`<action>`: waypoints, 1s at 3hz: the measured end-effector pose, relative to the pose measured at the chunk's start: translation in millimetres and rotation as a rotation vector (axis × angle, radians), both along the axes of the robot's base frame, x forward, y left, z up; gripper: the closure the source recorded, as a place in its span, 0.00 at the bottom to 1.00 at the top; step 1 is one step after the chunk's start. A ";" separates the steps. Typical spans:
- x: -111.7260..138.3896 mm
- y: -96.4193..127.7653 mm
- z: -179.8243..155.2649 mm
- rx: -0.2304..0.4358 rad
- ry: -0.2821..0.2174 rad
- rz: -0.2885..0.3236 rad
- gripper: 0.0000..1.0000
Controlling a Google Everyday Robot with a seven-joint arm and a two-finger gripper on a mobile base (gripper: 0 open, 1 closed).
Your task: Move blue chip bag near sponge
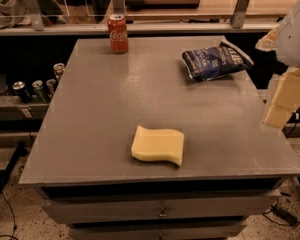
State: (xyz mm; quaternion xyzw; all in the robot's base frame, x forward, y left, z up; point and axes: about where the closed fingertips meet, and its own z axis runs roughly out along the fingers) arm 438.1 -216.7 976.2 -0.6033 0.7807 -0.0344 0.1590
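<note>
The blue chip bag [216,60] lies flat on the grey table [90,124], at the far right. It is crinkled dark navy foil with white lettering. The sponge [158,144] is pale yellow with wavy edges and lies near the table's front edge, about in the middle. The bag and the sponge are well apart. My gripper [279,115] hangs at the right edge of the view, beyond the table's right side, below the white arm [296,31]. It is right of and nearer than the bag, and touches nothing.
A red cola can [118,33] stands upright at the table's far left edge. Several cans [37,87] sit on a lower shelf to the left. Drawers [160,211] run under the table front. A railing runs behind the table.
</note>
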 end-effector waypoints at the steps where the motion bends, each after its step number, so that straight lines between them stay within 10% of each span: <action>1: 0.0 0.0 0.0 0.000 0.000 0.000 0.00; 3: 94.7 -22.8 -19.5 -0.014 -0.078 0.041 0.00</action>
